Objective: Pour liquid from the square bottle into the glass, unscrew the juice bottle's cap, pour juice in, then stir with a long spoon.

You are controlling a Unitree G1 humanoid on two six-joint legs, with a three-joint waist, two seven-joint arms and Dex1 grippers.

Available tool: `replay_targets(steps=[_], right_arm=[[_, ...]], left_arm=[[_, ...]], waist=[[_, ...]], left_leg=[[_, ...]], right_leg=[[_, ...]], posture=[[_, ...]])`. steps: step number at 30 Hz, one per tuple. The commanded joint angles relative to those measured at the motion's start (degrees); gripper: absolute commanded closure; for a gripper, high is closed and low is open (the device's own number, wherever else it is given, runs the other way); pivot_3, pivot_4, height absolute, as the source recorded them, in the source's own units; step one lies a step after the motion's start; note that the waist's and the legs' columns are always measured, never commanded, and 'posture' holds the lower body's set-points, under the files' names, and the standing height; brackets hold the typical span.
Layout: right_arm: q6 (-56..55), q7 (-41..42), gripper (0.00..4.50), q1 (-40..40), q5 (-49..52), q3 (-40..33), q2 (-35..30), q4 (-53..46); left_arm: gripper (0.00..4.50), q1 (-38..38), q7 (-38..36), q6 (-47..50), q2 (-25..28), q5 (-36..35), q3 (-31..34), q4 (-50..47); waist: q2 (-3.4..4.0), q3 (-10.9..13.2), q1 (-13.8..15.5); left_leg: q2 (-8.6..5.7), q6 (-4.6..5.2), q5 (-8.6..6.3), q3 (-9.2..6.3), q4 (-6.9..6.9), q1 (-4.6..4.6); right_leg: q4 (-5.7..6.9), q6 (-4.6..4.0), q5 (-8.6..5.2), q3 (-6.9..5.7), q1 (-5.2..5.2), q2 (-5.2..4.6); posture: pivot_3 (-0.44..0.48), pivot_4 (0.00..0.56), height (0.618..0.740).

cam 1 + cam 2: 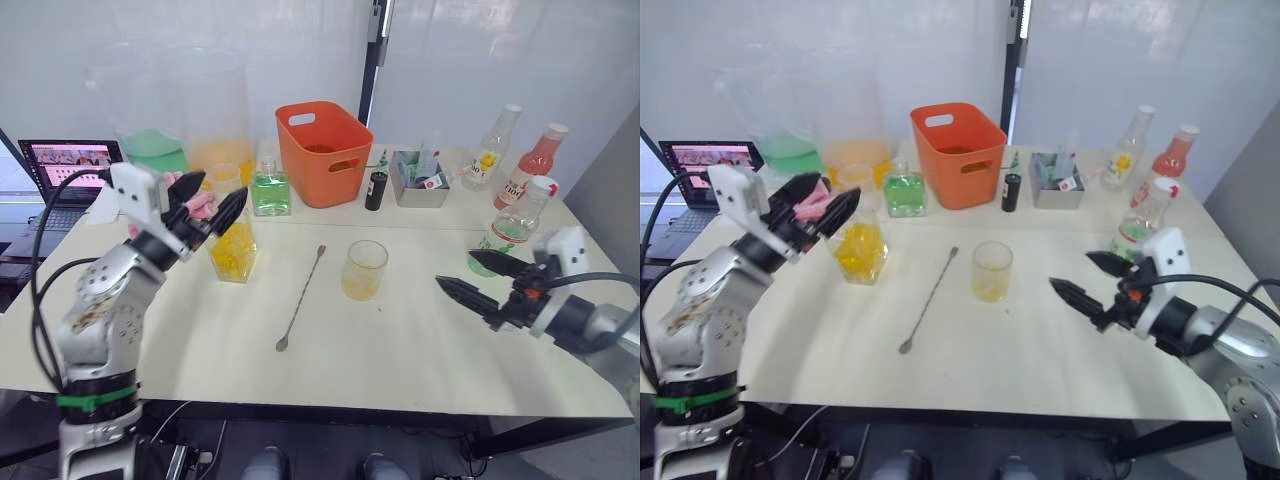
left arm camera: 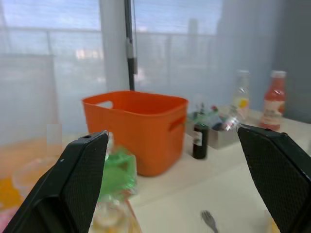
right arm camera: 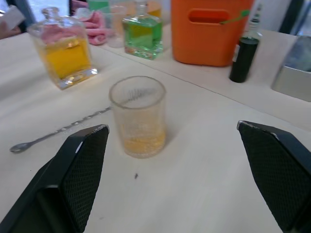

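Left end effector point(image 1: 208, 200) hangs with its fingers spread wide and empty, just above the square bottle point(image 1: 233, 250), which stands upright on the tabletop point(image 1: 400, 350). Right end effector point(image 1: 480, 277) is likewise wide open and empty, its tips pointing toward 9 o'clock at the glass point(image 1: 364, 269). That glass stands mid-tabletop with a little yellow liquid in its bottom. Just at its 8 o'clock lies the long spoon point(image 1: 300, 298), flat, bowl nearest the robot. At 12 o'clock from the right end effector stands the juice bottle point(image 1: 518, 222), its cap point(image 1: 542, 185) on.
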Motion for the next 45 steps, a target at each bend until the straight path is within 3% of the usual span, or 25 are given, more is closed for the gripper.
replay_targets(steps=[1, 6, 11, 16, 27, 31, 35, 39, 45], right_arm=[[-1.87, -2.30, 0.00, 2.56, -3.54, -5.94, 0.39, 2.30], [-5.15, -3.06, 0.00, 6.26, -7.99, -9.89, 2.08, 6.32], [-9.78, -0.08, 0.00, 12.37, -13.20, -13.92, 1.71, 11.53], [-10.75, 2.44, 0.00, 15.58, -13.79, -17.31, 1.22, 12.40], [-7.11, -0.48, 0.00, 14.29, -13.17, -15.24, 3.00, 6.90], [-1.36, -9.27, 0.00, 7.75, -11.73, -11.25, 6.58, 2.69], [2.77, -21.38, 0.00, -4.47, -16.93, -3.15, 10.40, 3.07], [3.89, -26.77, 0.00, -16.54, -20.62, 1.77, 12.39, 9.09], [1.32, -28.66, 0.00, -30.32, -25.28, 3.36, 11.10, 23.11]], left_arm=[[0.04, 6.00, -4.32, -0.72, 3.54, -1.14, 3.85, -3.01], [0.04, 18.11, -8.39, -6.69, 6.09, 2.16, 9.73, 0.47], [0.04, 24.33, -10.36, -14.26, 5.99, 5.62, 13.38, 8.87], [0.04, 25.59, -11.42, -18.12, 5.33, 6.54, 13.48, 14.65], [0.04, 24.38, -13.35, -16.85, 5.19, 6.07, 7.93, 12.44], [0.04, 23.13, -16.56, -12.75, 6.00, 5.08, 1.32, 6.35], [0.04, 19.28, -17.87, -7.37, 6.14, 2.71, -5.05, -1.18], [0.04, 12.42, -17.21, 0.16, 6.08, -2.81, -8.46, -6.11], [0.04, 4.07, -19.40, 7.59, 7.39, -7.36, -13.15, -8.65]], waist=[[0.00, 0.00, -0.09], [0.03, -0.02, -0.15], [0.05, -0.03, 0.13], [0.07, -0.08, 0.27], [0.09, -0.17, 0.17], [0.08, -0.18, -0.07], [0.09, -0.18, -0.55], [0.10, -0.19, -0.73], [0.09, -0.18, -0.66]], left_leg=[[0.00, 0.00, 0.00, 0.02, 0.00, 0.01], [0.09, 0.00, 0.00, 0.19, -0.10, 0.06], [0.15, 0.00, 0.00, 0.25, -0.17, 0.21], [0.26, -0.02, -0.03, 0.30, -0.34, 0.68], [0.52, -0.04, -0.03, 0.31, -0.78, 0.90], [0.52, -0.04, -0.03, 0.32, -0.81, 0.91], [0.52, -0.04, -0.03, 0.34, -0.83, 0.89], [0.39, -0.03, -0.02, 0.33, -0.87, 0.88], [0.00, -0.02, -0.02, 0.33, -1.03, 0.82]], right_leg=[[0.00, -0.01, -0.01, 0.00, 0.00, -0.01], [-0.33, -0.16, -0.12, 0.00, 0.04, 0.01], [-0.42, -0.17, -0.25, 0.01, 0.19, -0.02], [-0.86, -0.20, -0.27, -0.02, 0.77, -0.08], [-0.94, -0.28, -0.31, 0.29, 0.73, -0.06], [-0.94, -0.28, -0.30, 0.35, 0.72, -0.04], [-0.90, -0.29, -0.30, 0.42, 0.64, -0.02], [-0.84, -0.26, -0.28, 0.48, 0.57, 0.02], [-0.86, -0.12, -0.23, 0.58, 0.55, -0.01]], posture=[[0.000, 0.150, 0.739], [0.000, 0.150, 0.739], [0.000, 0.150, 0.739], [0.000, 0.150, 0.739], [0.000, 0.150, 0.739], [0.000, 0.150, 0.739], [0.000, 0.150, 0.739], [0.000, 0.150, 0.739], [0.000, 0.150, 0.739]])
